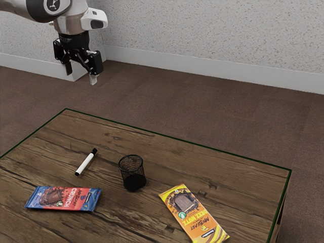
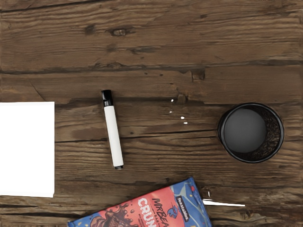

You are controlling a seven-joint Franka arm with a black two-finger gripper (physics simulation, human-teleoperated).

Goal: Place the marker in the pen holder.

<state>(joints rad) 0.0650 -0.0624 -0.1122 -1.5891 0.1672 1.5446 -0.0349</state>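
Marker [image 2: 113,137]: lying flat on the table [image 1: 116,136], below the raised gripper [image 1: 80,76] and apart from it. White barrel, black at both ends, the longer black end taken to be the cap [image 2: 107,97]. Gripper: fingers spread wide, nothing between them.

Handling (est.): light, stiff, not fragile; smooth, rounded barrel, so liable to roll or slip if pinched off-centre. Preferred hold: across mid-barrel, one finger on each long side; a grip nearer one end may ease later upright insertion, at the cost of more swing.

Pen holder [image 1: 132,173]: black mesh, upright, mouth up, farther from the gripper than the marker.

Labels: blue-and-red bar [image 1: 63,198], below the gripper and beside the marker, reads "MrBeast" and "Crunch", plus a small "Feastables" tag, partly legible. Yellow bar [image 1: 195,215], farthest out from the gripper: "MrBeast", apparently "Deez Nutz". Marker: no writing legible.
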